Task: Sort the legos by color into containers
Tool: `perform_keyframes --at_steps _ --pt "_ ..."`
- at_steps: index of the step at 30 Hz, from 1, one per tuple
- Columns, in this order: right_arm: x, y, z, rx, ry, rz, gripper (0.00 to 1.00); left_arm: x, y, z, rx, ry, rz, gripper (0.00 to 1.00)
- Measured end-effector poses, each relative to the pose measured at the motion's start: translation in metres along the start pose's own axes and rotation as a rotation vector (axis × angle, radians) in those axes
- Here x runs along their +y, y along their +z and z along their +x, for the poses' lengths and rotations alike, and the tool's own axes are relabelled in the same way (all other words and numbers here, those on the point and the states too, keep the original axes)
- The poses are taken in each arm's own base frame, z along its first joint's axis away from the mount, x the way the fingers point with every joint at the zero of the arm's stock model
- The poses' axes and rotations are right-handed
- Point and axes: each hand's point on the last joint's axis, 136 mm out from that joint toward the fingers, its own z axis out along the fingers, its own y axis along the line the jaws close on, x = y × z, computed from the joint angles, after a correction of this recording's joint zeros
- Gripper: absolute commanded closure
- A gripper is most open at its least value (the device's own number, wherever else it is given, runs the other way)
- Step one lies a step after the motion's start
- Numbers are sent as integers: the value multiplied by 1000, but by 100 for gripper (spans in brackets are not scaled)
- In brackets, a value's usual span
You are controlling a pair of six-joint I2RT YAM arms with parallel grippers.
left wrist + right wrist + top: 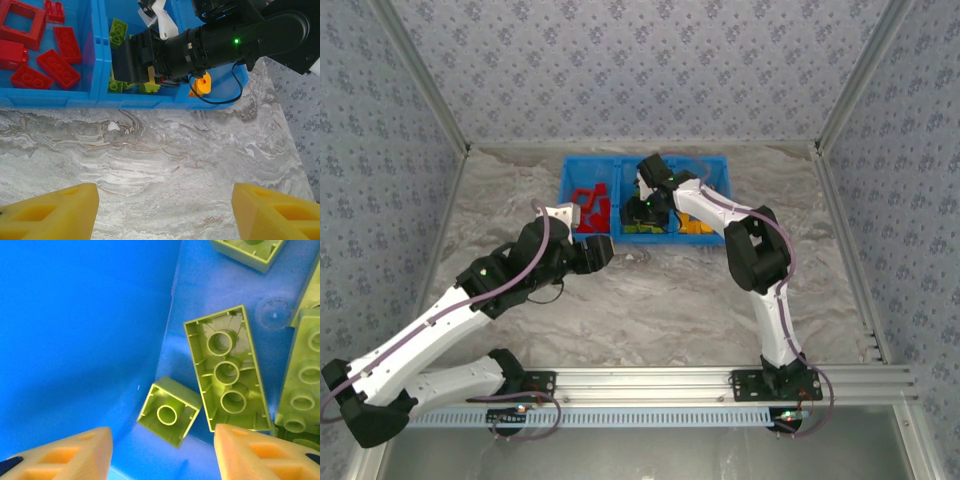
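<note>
The containers are three compartments of one blue bin (582, 172). Red legos (590, 210) lie in the left compartment, lime green ones (642, 228) in the middle, orange-yellow ones (695, 225) on the right. My right gripper (642, 195) reaches down into the middle compartment. Its jaws stand open (163, 440) above a small square green brick (169, 412), which lies loose, hollow side up, touching neither finger. Beside it is a long green brick (226, 369), also upside down. My left gripper (165, 200) hovers open and empty over the table in front of the bin.
The right arm (225, 40) stretches across the bin's middle and right compartments. More green bricks (302, 385) crowd the right side of the middle compartment. The blue divider wall (85, 315) stands close on the right gripper's left. Marbled table (160, 150) spreads before the bin.
</note>
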Motion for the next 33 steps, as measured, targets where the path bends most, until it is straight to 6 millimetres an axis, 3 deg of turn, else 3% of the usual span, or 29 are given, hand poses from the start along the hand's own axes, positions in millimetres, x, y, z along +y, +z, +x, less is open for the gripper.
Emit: perform_keyframes --at_steps 3,6,11,13,16,21,24,28,30,31,32,33 --pt "2 -7 0 -15 -18 25 42 0 0 0 0 0 -1 29" --pt "12 -33 -6 -69 -55 45 42 1 0 1 3 1 -3 29" --pt "31 -114 -13 -247 -117 49 42 5 0 -1 17 -12 -17 28" --pt "32 -154 -8 -345 -134 54 41 9 2 -6 21 -31 -25 28" --pt "22 -199 10 -465 -140 83 40 21 5 -12 27 -72 -43 28" --pt "-25 -240 55 -583 -113 214 39 54 4 -38 -9 -165 -77 27" --pt "-74 -259 85 -619 -38 351 39 84 5 -52 -44 -236 -104 26" --pt "-150 -297 128 -678 164 540 37 143 4 -56 -76 -371 -191 26" --pt "-176 -311 148 -703 259 609 27 174 2 -53 -94 -443 -244 24" --pt "-186 -313 157 -711 299 632 4 189 0 -51 -101 -474 -272 23" --pt "-194 -314 164 -717 337 648 0 198 0 -49 -104 -493 -290 4" --pt "-202 -312 171 -714 368 665 0 208 0 -46 -107 -506 -310 2"
